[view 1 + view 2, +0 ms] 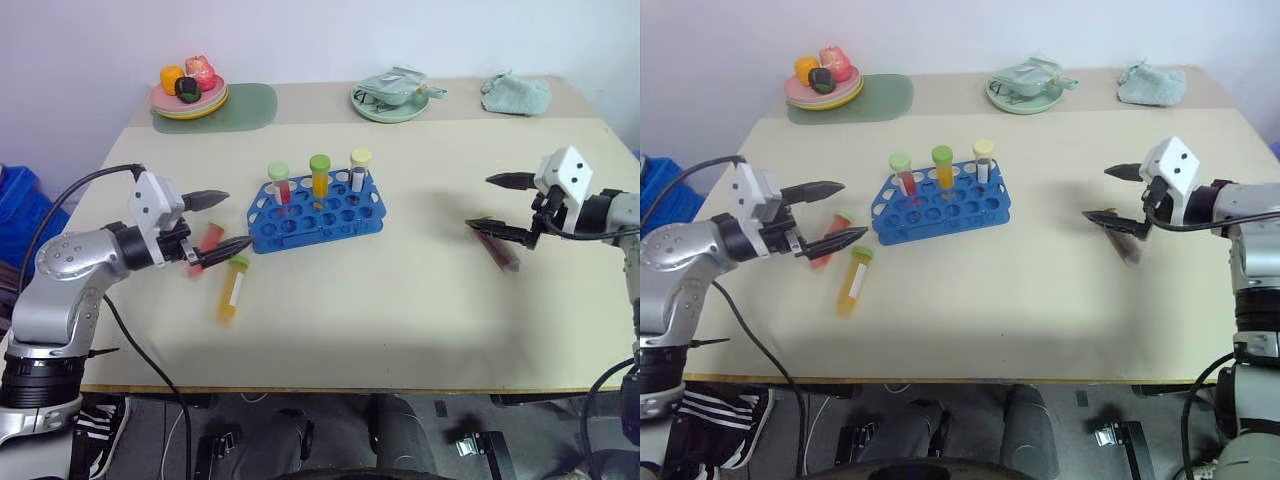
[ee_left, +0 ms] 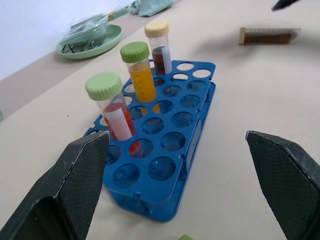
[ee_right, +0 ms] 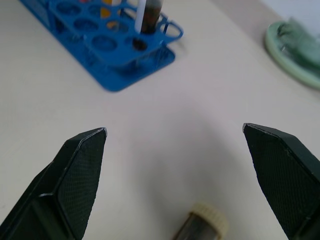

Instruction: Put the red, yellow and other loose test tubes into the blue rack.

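While both hands hang spread wide and empty above the pale beige surface (image 1: pixel 400 300), I can plan my holds on the three loose tubes lying flat on it. The bright blue plastic rack with its grid of round holes (image 1: pixel 330 222) sits mid-surface and already carries three upright capped tubes along its back row, so plenty of holes stand free. My left hand (image 1: pixel 222 222) hovers just left of the rack, over the clear red-filled tube (image 1: pixel 209 241), whose cap I cannot make out behind the fingers; the clear yellow-orange tube with a green cap and white label (image 1: pixel 233 288) lies just in front of it, nearer me. My right hand (image 1: pixel 500 207) hovers well to the right of the rack, above the clear dark red-brown tube with a pale-yellow cap (image 2: pixel 267 35), which lies alone on that side. I judge these tubes light, rigid and smooth-walled, likely to roll sideways or squirt out of a pinch if I close off-centre, and possibly brittle if squeezed hard. I would take each one across its barrel, near the cap end, so the closed bottom hangs free to find a hole once I tip it upright. The label on the yellow-orange tube may offer slightly better friction. The rack looks light too, so a tube pushed in crooked could shove it along.
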Available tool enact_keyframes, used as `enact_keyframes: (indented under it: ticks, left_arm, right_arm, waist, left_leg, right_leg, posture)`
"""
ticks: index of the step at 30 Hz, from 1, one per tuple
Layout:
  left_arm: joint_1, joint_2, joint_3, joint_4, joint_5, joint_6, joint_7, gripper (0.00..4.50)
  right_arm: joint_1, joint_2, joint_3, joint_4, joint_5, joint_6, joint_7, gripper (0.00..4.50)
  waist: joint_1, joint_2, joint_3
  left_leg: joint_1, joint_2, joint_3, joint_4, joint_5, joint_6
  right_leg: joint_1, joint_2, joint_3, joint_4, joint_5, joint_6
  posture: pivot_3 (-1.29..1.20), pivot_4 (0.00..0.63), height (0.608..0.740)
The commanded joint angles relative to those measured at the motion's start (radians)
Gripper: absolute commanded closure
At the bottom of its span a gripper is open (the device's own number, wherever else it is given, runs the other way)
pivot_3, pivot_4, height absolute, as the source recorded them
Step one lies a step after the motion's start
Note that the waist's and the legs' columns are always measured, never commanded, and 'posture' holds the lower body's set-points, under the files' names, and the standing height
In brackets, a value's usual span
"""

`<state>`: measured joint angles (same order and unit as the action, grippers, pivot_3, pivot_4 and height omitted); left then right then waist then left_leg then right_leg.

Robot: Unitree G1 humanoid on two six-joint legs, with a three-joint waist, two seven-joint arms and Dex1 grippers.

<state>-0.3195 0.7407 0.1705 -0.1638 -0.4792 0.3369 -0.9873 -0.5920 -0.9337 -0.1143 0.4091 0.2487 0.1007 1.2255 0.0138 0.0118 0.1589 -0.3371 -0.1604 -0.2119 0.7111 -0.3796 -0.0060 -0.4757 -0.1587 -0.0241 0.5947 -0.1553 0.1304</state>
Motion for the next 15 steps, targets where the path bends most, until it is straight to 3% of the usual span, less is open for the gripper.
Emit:
enact_keyframes:
  ticks: [1,11,15]
  left_arm:
    - [-0.007,-0.005,-0.002,0.001,0.010,-0.032,0.001,0.03]
    - [-0.039,-0.036,-0.031,0.023,0.019,-0.048,-0.008,0.03]
    - [-0.077,-0.050,-0.052,0.049,0.028,-0.059,-0.011,0.03]
  right_arm:
    - [-0.018,-0.031,-0.031,-0.043,0.008,-0.013,-0.003,0.00]
    - [-0.030,-0.052,-0.039,-0.054,-0.004,0.061,-0.047,0.00]
    - [-0.045,-0.044,-0.028,-0.035,-0.058,0.074,-0.141,0.00]
  waist:
    - [0.000,0.000,0.000]
    - [0.001,0.000,0.000]
    - [0.000,0.000,0.000]
  left_leg:
    - [0.000,0.000,0.000,0.000,0.000,0.000]
    - [0.001,0.002,0.011,-0.002,-0.001,0.001]
    - [0.002,0.003,0.015,-0.002,-0.001,0.002]
  right_leg:
    - [0.000,0.000,0.000,0.000,0.000,0.000]
    - [-0.002,0.003,0.008,-0.001,0.002,0.001]
    - [-0.003,0.005,0.011,-0.001,0.003,0.001]
  posture:
    - [0.00,0.150,0.740]
    - [0.00,0.150,0.740]
    - [0.00,0.150,0.740]
